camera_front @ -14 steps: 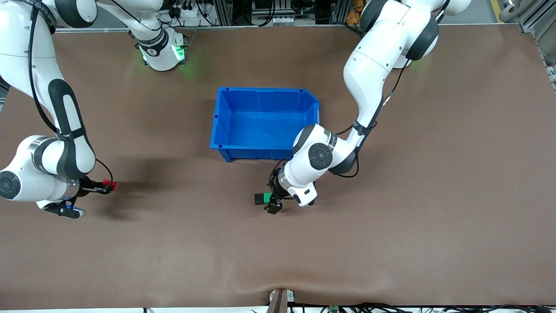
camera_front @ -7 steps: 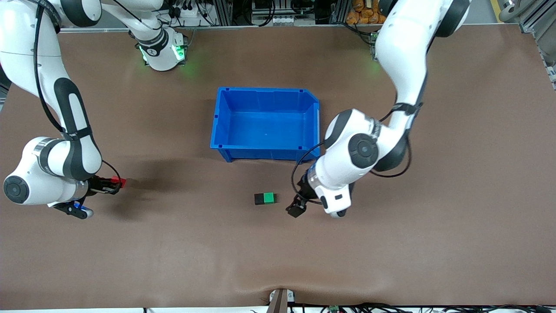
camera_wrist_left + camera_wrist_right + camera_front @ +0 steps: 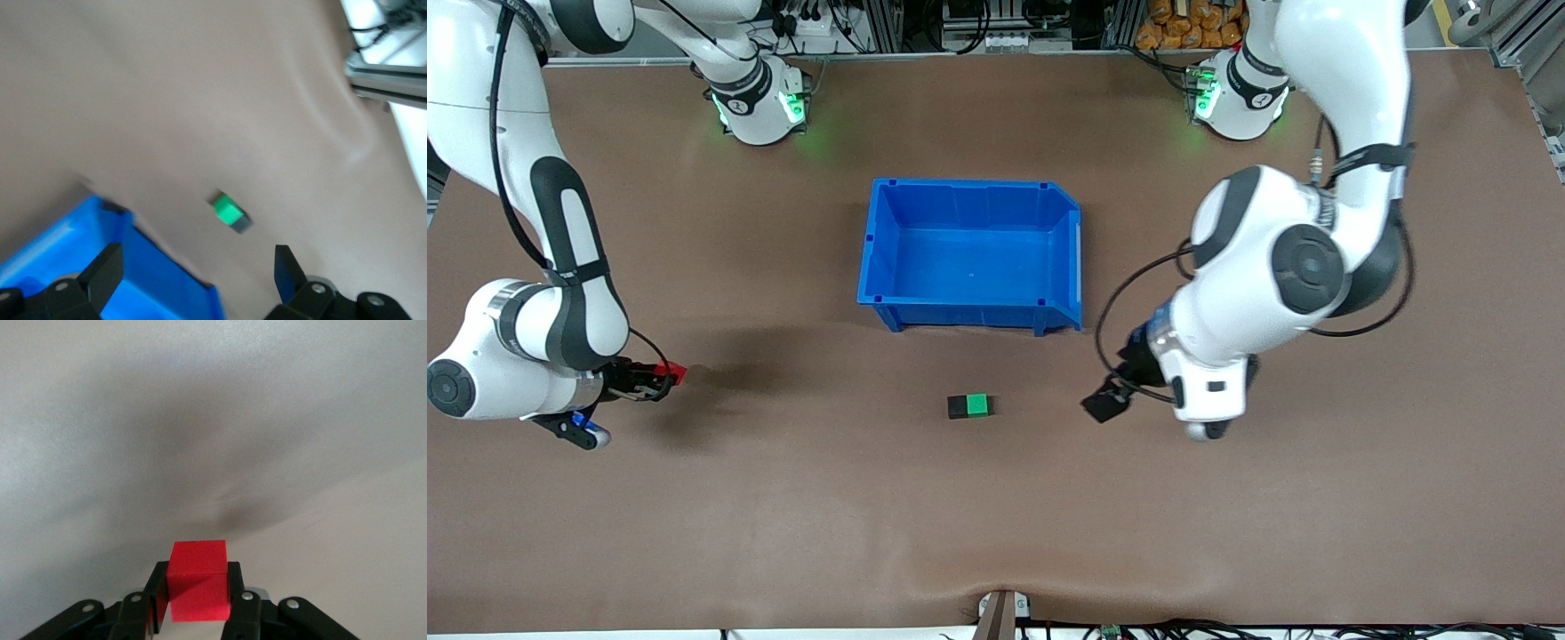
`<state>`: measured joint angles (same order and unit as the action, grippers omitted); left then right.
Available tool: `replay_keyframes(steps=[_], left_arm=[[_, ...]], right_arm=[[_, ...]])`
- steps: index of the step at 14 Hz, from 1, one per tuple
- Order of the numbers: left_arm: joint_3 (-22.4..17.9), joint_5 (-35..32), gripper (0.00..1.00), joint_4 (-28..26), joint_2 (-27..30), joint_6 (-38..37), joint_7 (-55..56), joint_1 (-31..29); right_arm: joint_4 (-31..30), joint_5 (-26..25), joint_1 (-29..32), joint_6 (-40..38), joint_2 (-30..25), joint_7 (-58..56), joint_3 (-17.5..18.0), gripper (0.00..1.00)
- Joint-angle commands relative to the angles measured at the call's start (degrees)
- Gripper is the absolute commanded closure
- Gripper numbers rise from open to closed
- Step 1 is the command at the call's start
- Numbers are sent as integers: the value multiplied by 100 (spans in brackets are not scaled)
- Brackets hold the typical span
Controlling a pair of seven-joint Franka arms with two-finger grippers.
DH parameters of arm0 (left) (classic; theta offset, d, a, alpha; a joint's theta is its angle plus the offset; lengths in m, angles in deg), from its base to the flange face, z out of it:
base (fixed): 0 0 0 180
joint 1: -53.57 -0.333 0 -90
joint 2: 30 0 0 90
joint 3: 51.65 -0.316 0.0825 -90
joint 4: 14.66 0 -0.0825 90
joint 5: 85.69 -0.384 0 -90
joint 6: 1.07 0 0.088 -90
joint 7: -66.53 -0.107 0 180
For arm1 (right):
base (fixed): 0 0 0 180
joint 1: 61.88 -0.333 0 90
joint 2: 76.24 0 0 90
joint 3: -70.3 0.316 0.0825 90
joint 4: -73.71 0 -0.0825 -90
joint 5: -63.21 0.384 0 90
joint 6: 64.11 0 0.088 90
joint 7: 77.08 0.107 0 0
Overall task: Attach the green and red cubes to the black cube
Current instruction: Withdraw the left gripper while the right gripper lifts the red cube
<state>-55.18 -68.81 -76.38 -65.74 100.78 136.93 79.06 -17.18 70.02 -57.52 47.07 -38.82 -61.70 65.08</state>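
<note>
Left pincer has pulled away from the cubes since a second ago, when it was at the green cube; now it hangs over bare table toward the left arm's end, fingers spread wide and empty. Green cube and black cube sit touching side by side, same spot as half a second ago. Pair forms a short bar, long axis running along the table's length, green end toward the left arm, black end toward the right arm. Pair lies nearer the front camera than the blue bin, near it but apart. Right pincer barely moved, over the table at the right arm's end, closed on the red cube, which sticks out past the fingertips. Red cube well apart from the black one, open table between them. Wide bare table all round the pair.
</note>
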Motion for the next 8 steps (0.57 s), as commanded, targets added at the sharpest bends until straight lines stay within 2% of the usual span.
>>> replay_keyframes(steps=[1,4,8], left_arm=[[1,-88,0,-244,409,-585,-263,-298],[-7,-184,0,-244,620,-920,-624,-571],[10,-966,0,-244,910,-1272,-966,-633]], right_arm=[[-52,83,-67,-166,-165,333,12,100],[-52,83,-181,-246,-235,815,12,100],[-52,101,-375,-255,-279,1326,12,100]])
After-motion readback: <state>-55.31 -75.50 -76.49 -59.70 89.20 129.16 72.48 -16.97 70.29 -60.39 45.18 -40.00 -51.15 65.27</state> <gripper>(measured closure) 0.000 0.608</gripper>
